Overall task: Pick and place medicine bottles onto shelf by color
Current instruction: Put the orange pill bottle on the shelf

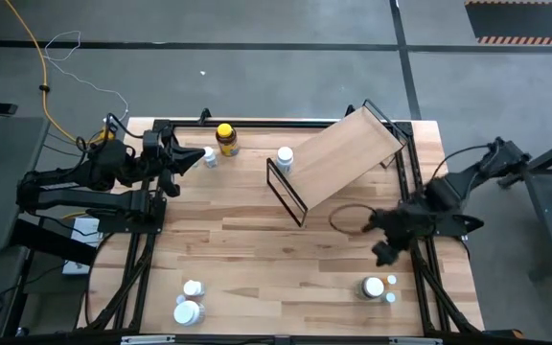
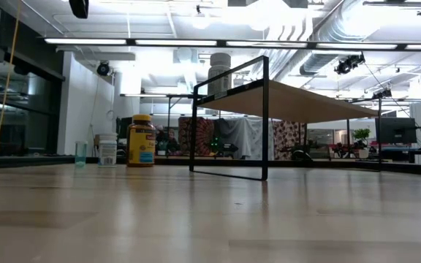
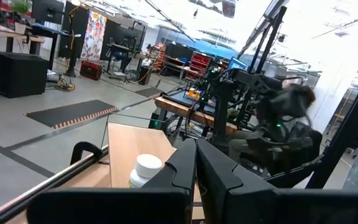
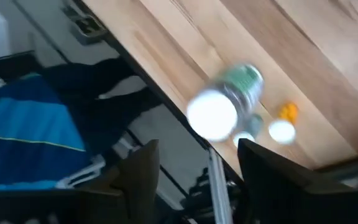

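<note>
Light-wood shelf (image 1: 343,155) with black wire ends sits tilted at upper centre of the high view, an amber bottle (image 1: 226,139) with a yellow cap to its upper left, one white bottle (image 1: 285,159) just beside its left end and another (image 1: 210,156) by the left gripper (image 1: 195,159), whose fingers (image 3: 185,171) look pressed together in the wrist view. At lower right the right gripper (image 1: 383,251) hangs with its fingers (image 4: 140,165) spread and empty above three white-capped bottles (image 1: 373,287), while two more white bottles (image 1: 190,302) stand at lower left.
</note>
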Controlling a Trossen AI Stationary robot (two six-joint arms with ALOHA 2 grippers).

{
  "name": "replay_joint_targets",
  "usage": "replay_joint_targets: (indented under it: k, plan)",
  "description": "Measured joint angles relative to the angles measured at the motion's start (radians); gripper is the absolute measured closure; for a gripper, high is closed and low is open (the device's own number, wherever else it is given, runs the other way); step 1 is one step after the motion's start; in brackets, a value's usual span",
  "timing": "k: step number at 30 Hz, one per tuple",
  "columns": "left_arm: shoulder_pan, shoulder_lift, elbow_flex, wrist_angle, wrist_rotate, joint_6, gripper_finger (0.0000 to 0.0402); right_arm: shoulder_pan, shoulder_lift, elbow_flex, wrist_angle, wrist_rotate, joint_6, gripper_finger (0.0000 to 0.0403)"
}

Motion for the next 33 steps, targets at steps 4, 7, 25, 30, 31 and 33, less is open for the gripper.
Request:
replay_joint_targets:
  k: [4,7,25,30,31,33]
  plan:
    - [0.0,0.0,0.0,0.0,-0.002,0.026,0.0398,0.165,0.018,0.0,-0.014,0.109,0.097,0.0183]
    - [0.0,0.0,0.0,0.0,-0.003,0.029,0.0398,0.266,0.063,0.0,-0.04,0.172,0.085,0.0183]
    - [0.0,0.0,0.0,0.001,-0.021,0.026,0.0398,0.478,0.405,0.0,-0.05,0.265,-0.086,0.0182]
    - [0.0,0.0,0.0,0.002,-0.029,0.026,0.0398,0.492,0.416,-0.036,-0.024,0.31,-0.013,0.0182]
    - [0.0,0.0,0.0,0.002,-0.029,0.026,0.0398,0.493,0.415,-0.048,-0.013,0.317,-0.004,0.0182]
    - [0.0,0.0,0.0,0.002,-0.029,0.026,0.0398,0.494,0.414,-0.068,0.006,0.317,-0.005,0.0182]
